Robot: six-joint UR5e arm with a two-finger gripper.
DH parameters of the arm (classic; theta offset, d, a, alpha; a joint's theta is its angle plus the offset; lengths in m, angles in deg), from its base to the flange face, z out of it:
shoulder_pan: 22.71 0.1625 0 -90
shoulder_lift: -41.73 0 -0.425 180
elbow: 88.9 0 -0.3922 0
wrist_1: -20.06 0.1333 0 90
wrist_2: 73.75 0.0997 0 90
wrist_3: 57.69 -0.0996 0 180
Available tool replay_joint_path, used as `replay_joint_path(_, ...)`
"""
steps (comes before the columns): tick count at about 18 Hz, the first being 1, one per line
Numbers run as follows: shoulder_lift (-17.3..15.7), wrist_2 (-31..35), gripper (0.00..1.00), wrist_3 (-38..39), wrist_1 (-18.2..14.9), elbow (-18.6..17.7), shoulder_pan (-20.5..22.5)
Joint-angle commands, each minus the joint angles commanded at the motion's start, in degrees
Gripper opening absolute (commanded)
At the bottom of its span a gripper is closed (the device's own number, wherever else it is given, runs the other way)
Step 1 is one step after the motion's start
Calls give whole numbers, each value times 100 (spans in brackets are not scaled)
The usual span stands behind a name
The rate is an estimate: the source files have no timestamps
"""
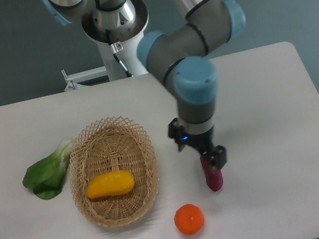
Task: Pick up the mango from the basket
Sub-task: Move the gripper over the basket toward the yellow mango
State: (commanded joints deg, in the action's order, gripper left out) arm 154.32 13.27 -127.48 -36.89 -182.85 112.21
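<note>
My arm reaches down from above, wrist vertical. Tool (200, 150) hangs just right of the basket (113, 171), fingers spread, grasping nothing, partly covering the purple vegetable (214, 178). Mango (110, 184) lies inside the basket, toward its near end. Orange (189, 219) sits right of the basket's near rim.

From my remote station: my arm (194, 34) in grey tube segments with light-blue joint caps, a silver metal upper link, a white pedestal base (119, 40) with a black cable, and a black two-finger gripper (200, 148) showing a small blue light.
</note>
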Motion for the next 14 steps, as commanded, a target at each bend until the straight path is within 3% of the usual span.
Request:
replay_joint_path(5,123,26,100,220,141,-61,-580)
replay_joint_path(14,264,9,100,37,115,-211,-1020)
